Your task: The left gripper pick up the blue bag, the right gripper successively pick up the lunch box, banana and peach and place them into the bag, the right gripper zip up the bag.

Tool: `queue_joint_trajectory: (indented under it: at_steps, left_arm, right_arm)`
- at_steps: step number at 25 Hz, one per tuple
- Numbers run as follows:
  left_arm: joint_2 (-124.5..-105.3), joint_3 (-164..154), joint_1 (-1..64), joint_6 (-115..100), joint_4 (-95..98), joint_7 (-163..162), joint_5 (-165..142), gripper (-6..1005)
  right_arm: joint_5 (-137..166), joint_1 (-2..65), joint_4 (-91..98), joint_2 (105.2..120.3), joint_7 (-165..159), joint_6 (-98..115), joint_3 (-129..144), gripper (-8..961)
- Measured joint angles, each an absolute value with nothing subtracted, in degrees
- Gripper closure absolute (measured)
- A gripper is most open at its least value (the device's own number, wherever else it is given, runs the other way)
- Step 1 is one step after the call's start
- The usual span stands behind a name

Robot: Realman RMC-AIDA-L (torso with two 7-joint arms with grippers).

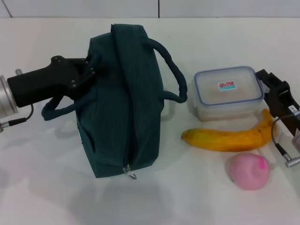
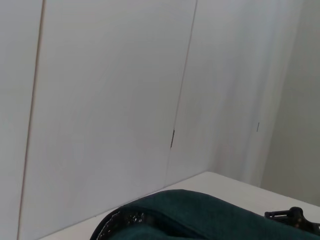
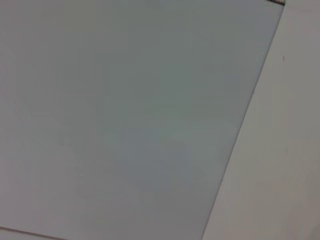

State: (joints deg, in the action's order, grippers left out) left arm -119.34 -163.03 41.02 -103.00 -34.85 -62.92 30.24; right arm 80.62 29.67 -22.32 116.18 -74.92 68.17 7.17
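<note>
The dark blue-green bag (image 1: 126, 98) stands on the white table (image 1: 47, 187), its zip running along the top to a metal pull (image 1: 131, 174) at the near end. My left gripper (image 1: 91, 69) is against the bag's left side at its handle (image 1: 58, 110). The bag's top also shows in the left wrist view (image 2: 200, 220). The clear lunch box (image 1: 228, 91) with a blue-rimmed lid sits right of the bag. The banana (image 1: 232, 137) lies in front of it, and the pink peach (image 1: 249, 170) in front of the banana. My right gripper (image 1: 273, 86) is open beside the lunch box's right end.
A white wall (image 1: 154, 7) runs along the table's back edge. The right wrist view shows only bare wall panels (image 3: 125, 125) and a strip of bare table top. A cable and plug (image 1: 287, 158) hang from my right arm near the peach.
</note>
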Motion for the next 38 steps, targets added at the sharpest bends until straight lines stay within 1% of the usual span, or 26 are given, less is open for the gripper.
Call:
queue_joint_trajectory:
  at_steps: [4, 7, 13, 18, 23, 30, 38]
  left_arm:
    - [-119.35, -163.0, 40.9, -102.9, -34.8, -62.7, 30.2, 925]
    - [-119.35, -163.0, 40.9, -102.9, -34.7, -62.7, 30.2, 925]
    - [-119.35, -163.0, 40.8, -102.9, -34.6, -62.7, 30.2, 926]
    - [-119.35, -163.0, 40.8, -102.9, -34.1, -62.5, 30.2, 925]
    - [-119.36, -163.0, 40.6, -103.6, -33.5, -61.3, 30.2, 926]
    - [-119.09, -163.0, 41.5, -109.2, -31.7, -61.4, 28.1, 926]
    - [-119.4, -163.0, 42.0, -105.6, -28.3, -56.8, 28.0, 925]
  right_arm:
    - [80.6, 29.7, -22.3, 116.18, -74.8, 68.4, 7.1, 509]
    - [80.8, 29.7, -22.2, 116.18, -74.8, 68.6, 7.1, 689]
    - [81.6, 29.7, -22.0, 116.18, -74.9, 69.1, 7.0, 679]
    - [81.7, 29.7, -21.7, 116.18, -74.4, 69.3, 6.9, 729]
    - [82.6, 29.9, -21.4, 116.18, -71.8, 70.1, 6.6, 858]
    - [86.8, 30.1, -18.0, 116.17, -72.1, 73.0, 7.1, 854]
    - [91.0, 29.8, -9.7, 116.15, -70.9, 86.5, 7.6, 850]
